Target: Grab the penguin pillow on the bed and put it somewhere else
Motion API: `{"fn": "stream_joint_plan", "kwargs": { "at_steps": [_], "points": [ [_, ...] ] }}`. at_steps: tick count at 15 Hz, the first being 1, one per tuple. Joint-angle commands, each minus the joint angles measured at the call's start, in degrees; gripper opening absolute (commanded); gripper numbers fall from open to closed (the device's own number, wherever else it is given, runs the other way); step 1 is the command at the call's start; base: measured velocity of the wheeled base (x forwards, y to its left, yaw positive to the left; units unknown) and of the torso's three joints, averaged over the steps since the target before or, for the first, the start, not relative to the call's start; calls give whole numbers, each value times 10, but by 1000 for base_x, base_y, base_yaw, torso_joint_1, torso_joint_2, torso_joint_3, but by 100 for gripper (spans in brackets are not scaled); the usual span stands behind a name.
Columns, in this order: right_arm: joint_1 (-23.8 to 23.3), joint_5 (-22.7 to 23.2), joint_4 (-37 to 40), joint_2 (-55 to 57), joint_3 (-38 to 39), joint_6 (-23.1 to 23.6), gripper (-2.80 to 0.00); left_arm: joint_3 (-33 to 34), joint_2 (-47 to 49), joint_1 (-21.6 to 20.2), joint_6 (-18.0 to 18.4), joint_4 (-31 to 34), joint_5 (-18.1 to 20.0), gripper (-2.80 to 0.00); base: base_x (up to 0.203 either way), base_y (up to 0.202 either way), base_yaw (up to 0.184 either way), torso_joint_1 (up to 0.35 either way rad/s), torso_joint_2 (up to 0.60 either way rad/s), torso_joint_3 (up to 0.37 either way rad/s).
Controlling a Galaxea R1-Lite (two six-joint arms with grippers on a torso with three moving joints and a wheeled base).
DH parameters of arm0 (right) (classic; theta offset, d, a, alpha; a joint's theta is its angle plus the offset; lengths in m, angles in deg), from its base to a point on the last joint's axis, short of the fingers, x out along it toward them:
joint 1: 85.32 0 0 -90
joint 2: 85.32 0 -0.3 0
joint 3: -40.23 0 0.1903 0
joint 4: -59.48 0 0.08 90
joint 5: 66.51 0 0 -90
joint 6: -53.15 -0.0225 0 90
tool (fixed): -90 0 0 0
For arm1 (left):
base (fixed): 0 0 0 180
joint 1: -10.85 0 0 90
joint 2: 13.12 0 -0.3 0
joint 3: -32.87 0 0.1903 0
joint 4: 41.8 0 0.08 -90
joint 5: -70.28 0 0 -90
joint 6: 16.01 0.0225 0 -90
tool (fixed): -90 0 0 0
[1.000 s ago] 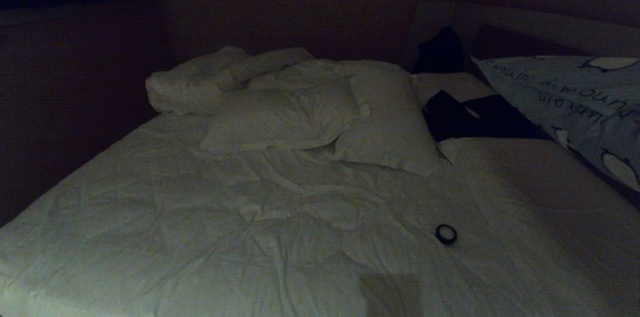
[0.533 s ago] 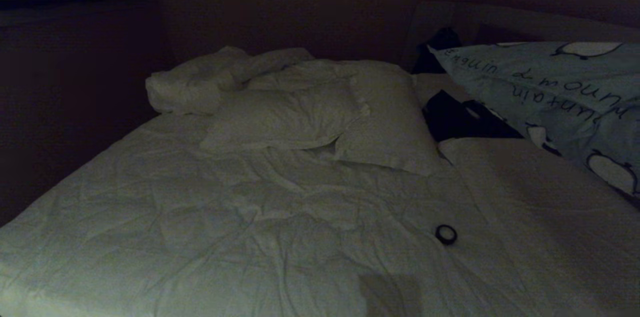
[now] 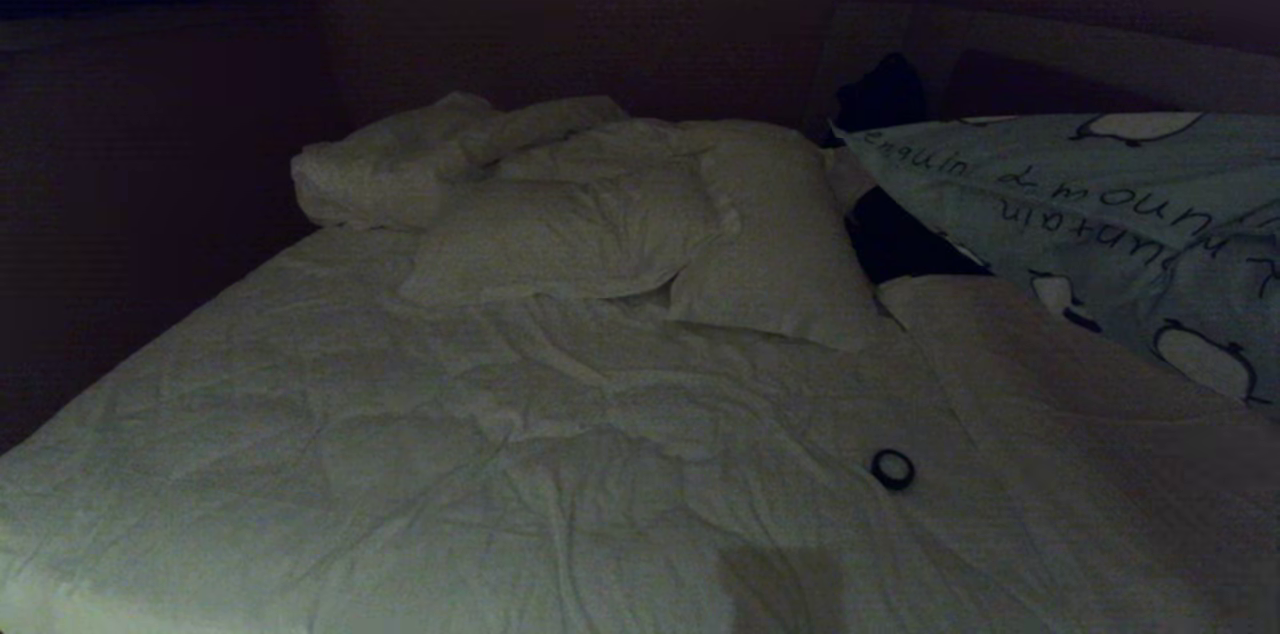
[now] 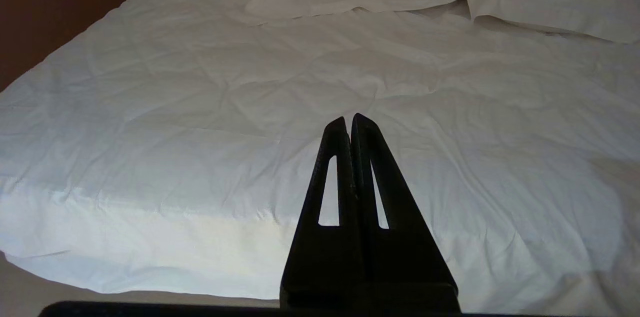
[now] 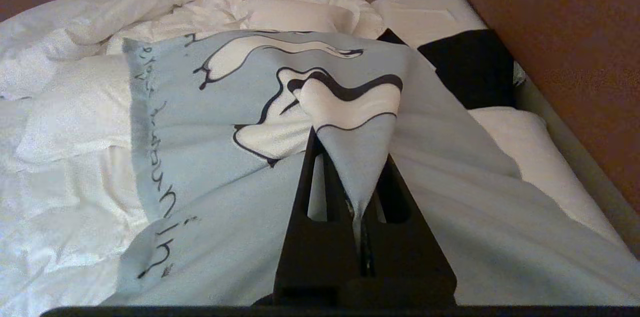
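The penguin pillow (image 3: 1100,204), light blue-grey with penguins and dark handwriting, hangs lifted over the right side of the bed (image 3: 500,474), running out of the head view to the right. In the right wrist view my right gripper (image 5: 351,149) is shut on a pinched fold of the penguin pillow (image 5: 200,147), and the cloth drapes over its fingertips. My left gripper (image 4: 350,119) is shut on nothing, parked above the white duvet (image 4: 175,122) near the bed's front edge. Neither arm shows in the head view.
White pillows (image 3: 620,224) and bunched bedding (image 3: 400,164) lie at the head of the bed. A small black ring (image 3: 892,468) rests on the duvet. A dark item (image 3: 900,239) lies under the lifted pillow's corner. The headboard (image 3: 1050,44) runs behind it.
The penguin pillow has swung left across the head view, its near corner now close to the white pillows and covering more of the dark item. The left gripper and bedding have not moved.
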Motion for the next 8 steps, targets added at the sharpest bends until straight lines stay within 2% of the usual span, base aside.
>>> {"fn": "stream_joint_plan", "kwargs": {
  "at_steps": [1,8],
  "points": [
    [0,2,-1,10,0,0,-280,1,0,0,0,0,0,-280,0,0,0,0,0,0],
    [3,3,-1,20,0,1,-280,1,0,0,-1,0,0,-280,0,0,0,0,0,0]
  ]
}}
